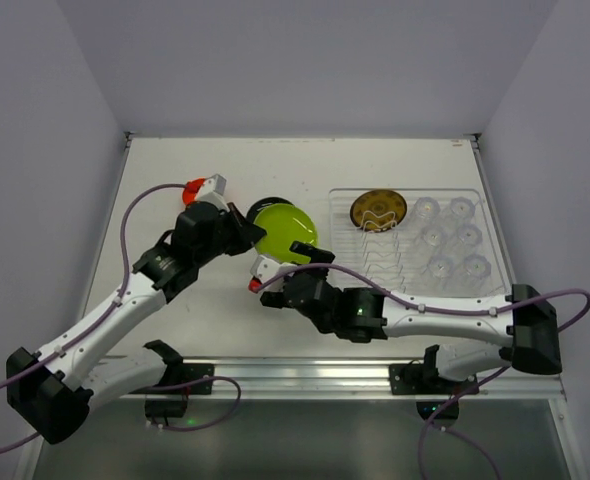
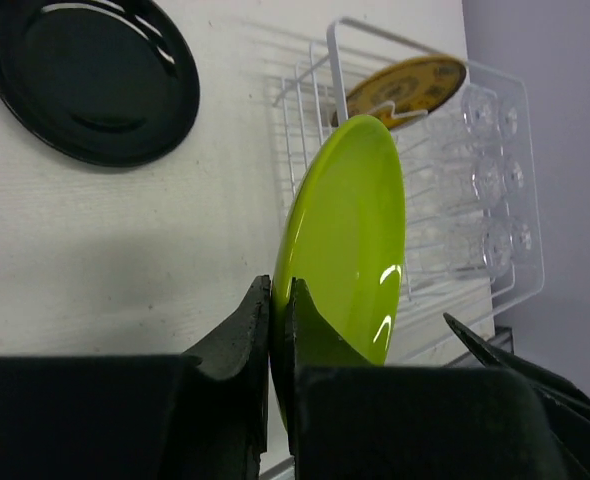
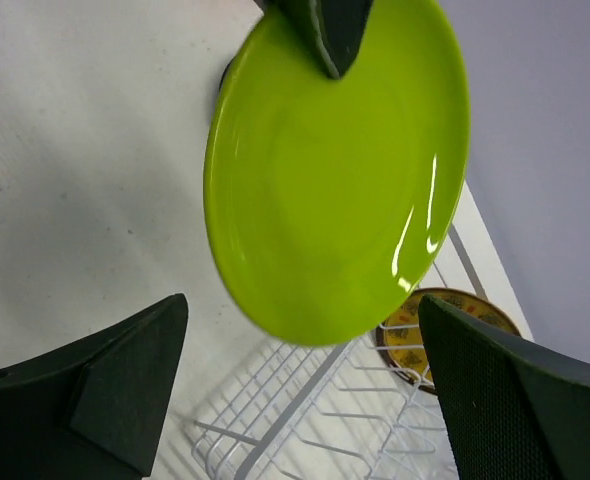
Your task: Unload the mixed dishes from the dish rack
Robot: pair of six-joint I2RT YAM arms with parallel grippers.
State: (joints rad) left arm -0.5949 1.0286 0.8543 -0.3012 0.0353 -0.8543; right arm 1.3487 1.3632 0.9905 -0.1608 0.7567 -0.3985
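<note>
White table (image 1: 175, 180), lilac walls. Lime green plate (image 1: 285, 228) is held on edge just left of dish rack (image 1: 350, 245), rim clamped by left gripper (image 2: 278, 310). Right gripper (image 3: 300, 315) is spread wide on near side, nothing gripped. Black plate (image 2: 90, 75) lies flat just left; set-down prob. left arm's.

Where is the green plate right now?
Top view, centre: the green plate is just left of the dish rack, its rim pinched in the left gripper.
</note>
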